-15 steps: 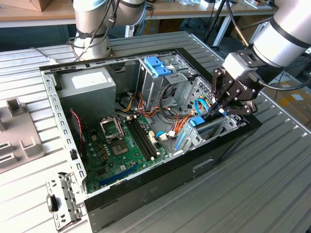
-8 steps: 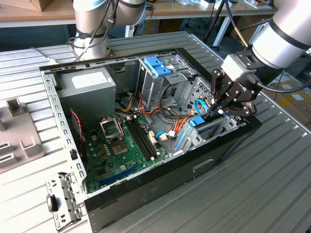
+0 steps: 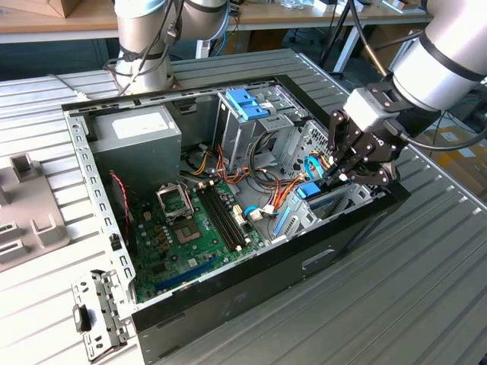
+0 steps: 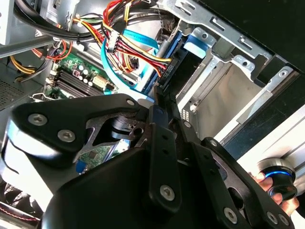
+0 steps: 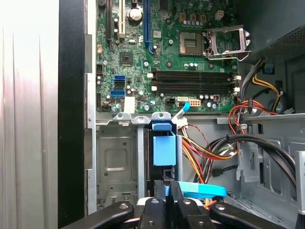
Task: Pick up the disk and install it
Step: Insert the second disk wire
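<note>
Disk (image 5: 165,148) upright in bay, tool (image 5: 167,187) pinching it, cables (image 5: 209,152) beside.

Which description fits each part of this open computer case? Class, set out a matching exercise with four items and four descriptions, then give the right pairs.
Items:
1. disk
2. gripper
3. empty processor socket
4. power supply box

Descriptions:
A. grey metal, in the case corner near the arm's base
B. edged in light blue, standing on edge in the metal bay
C. black, lowered to the bay at the exterior view's right
D. on the green motherboard, its metal frame lifted open

Pairs: 1-B, 2-C, 3-D, 4-A
</note>
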`<state>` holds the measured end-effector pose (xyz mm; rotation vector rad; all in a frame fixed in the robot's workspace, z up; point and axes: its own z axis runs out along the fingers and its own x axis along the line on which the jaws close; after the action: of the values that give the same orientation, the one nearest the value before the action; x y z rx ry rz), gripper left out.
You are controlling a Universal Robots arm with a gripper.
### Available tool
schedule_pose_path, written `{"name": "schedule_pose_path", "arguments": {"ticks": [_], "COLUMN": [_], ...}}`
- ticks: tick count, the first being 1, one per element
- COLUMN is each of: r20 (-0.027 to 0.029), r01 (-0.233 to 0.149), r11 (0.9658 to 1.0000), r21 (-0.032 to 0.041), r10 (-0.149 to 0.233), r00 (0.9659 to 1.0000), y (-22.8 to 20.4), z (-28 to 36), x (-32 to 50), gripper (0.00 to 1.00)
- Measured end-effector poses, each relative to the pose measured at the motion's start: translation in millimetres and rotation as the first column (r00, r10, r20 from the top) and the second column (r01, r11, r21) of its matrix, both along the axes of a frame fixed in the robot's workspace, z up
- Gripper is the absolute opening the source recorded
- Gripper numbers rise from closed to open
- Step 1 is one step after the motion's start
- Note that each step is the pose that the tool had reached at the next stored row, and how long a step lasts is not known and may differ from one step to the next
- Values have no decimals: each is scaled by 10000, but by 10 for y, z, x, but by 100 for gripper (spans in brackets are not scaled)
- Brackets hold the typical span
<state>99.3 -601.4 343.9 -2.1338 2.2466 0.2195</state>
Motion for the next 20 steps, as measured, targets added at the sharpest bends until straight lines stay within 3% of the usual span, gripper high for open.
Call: {"name": "schedule_pose_path", "arguments": {"ticks": [8,20], "r20": [-1,-11], "r01": [0,-1], "r11": [10000,10000], "r21": [3,1], "r10": [0,1], "r00": [10000,10000], "y": [3,59], "z": [23,37], "x": [78,124], "gripper": [16,16]}}
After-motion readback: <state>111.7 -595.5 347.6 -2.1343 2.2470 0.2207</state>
